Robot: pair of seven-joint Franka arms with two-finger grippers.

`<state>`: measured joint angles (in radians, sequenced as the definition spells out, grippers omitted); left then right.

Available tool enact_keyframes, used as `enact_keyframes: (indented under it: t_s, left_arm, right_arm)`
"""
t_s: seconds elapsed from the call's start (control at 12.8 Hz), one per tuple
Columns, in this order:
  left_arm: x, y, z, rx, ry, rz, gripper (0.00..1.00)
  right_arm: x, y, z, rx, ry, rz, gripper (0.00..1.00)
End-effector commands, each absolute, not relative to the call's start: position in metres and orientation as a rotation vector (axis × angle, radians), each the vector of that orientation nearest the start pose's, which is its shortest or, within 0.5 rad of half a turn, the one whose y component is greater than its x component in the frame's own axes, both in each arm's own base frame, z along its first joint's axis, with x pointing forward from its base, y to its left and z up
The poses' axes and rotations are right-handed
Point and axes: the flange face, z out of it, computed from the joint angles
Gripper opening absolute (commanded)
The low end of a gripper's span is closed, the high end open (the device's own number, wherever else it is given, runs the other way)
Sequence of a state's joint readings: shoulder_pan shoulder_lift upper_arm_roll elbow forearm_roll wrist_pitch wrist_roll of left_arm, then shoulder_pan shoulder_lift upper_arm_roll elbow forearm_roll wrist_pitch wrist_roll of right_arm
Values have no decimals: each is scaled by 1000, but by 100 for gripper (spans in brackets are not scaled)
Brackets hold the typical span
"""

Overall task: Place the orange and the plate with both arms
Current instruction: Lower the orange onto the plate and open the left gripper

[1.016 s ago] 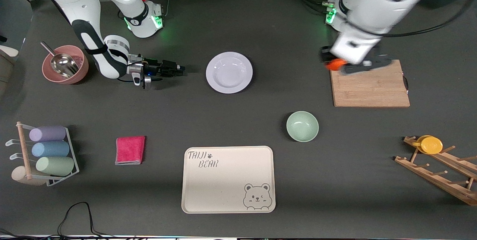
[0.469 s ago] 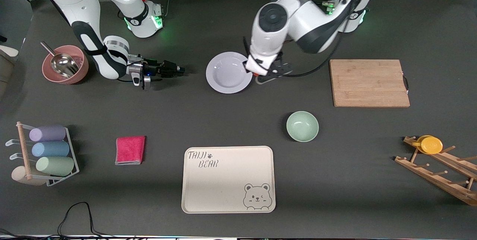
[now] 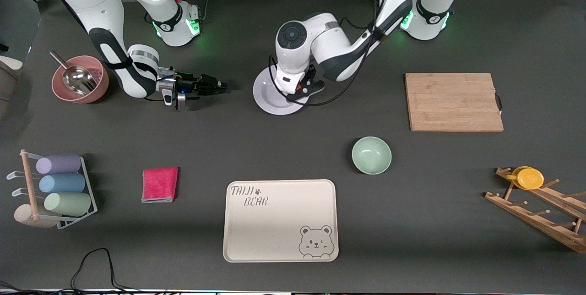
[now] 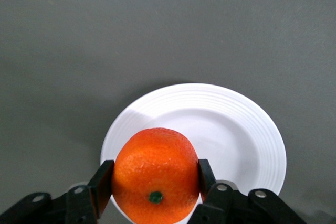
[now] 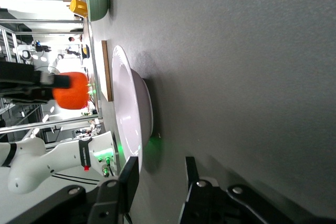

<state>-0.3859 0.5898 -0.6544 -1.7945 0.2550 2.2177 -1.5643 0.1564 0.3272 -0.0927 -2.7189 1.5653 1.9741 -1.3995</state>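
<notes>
The orange (image 4: 156, 174) is clamped between the fingers of my left gripper (image 4: 152, 182), which hangs just above the white plate (image 4: 236, 129). From the front, the left gripper (image 3: 302, 91) and its wrist cover much of the plate (image 3: 270, 100) and hide the orange. My right gripper (image 3: 222, 86) lies low over the table beside the plate, toward the right arm's end, pointing at it. In the right wrist view the right gripper (image 5: 160, 182) is open and holds nothing. The plate's rim (image 5: 131, 108) is just ahead of it, with the orange (image 5: 71, 90) held above.
A pink bowl with a metal scoop (image 3: 80, 85) sits by the right arm. A wooden cutting board (image 3: 453, 101), a green bowl (image 3: 371, 155), a cream bear tray (image 3: 280, 220), a pink cloth (image 3: 160, 184), a cup rack (image 3: 55, 189) and a wooden peg rack (image 3: 535, 203) stand around.
My left arm has swung from the cutting board across to the plate, carrying the orange, and has come down low over it. The right arm has stayed in place.
</notes>
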Motion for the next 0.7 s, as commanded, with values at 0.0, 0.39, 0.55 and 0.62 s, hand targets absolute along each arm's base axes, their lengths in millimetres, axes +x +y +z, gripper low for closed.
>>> enact_keyframes:
  t_s: [0.0, 0.39, 0.55, 0.62]
  left_arm:
    - [354, -557, 261, -3071, -767, 183, 0]
    - [333, -573, 232, -3076, -784, 115, 0]
    - [332, -573, 233, -3076, -772, 106, 100]
    - [333, -572, 234, -3070, -771, 99, 100]
  right_arm:
    - [305, 80, 95, -1959, 25, 32, 43]
    - [306, 81, 95, -1954, 6, 14, 43]
    - [305, 80, 92, -1955, 7, 16, 43]
    - [305, 79, 92, -1955, 9, 15, 43]
